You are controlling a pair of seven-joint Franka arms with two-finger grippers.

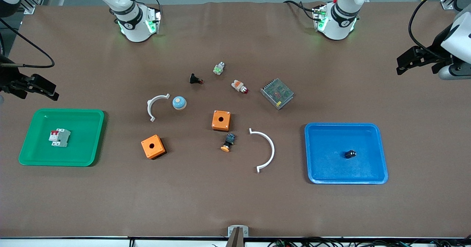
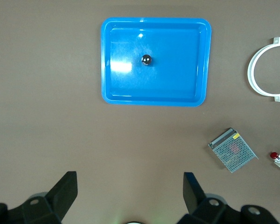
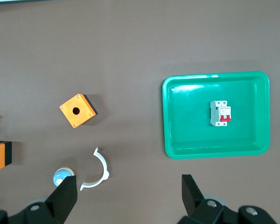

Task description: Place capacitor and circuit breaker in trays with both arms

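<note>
Capacitor (image 1: 350,154), tiny and black, lies in our blue tray (image 1: 381,166); the white-grey, red-levered circuit breaker (image 1: 60,137) in our green tray (image 1: 94,147). Our left gripper (image 2: 130,189) and right gripper (image 3: 129,191) hover spread wide, empty.

Picture edges cut off both arms (image 1: 125,15); the capacitor (image 1: 350,154) too small for detail

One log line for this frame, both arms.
capacitor in blue tray | circuit breaker in green tray | left gripper open, empty | right gripper open, empty

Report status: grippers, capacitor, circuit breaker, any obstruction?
Left gripper, right gripper open, empty, raised at table ends. Capacitor in blue tray; circuit breaker in green tray. Nothing obstructing.
</note>
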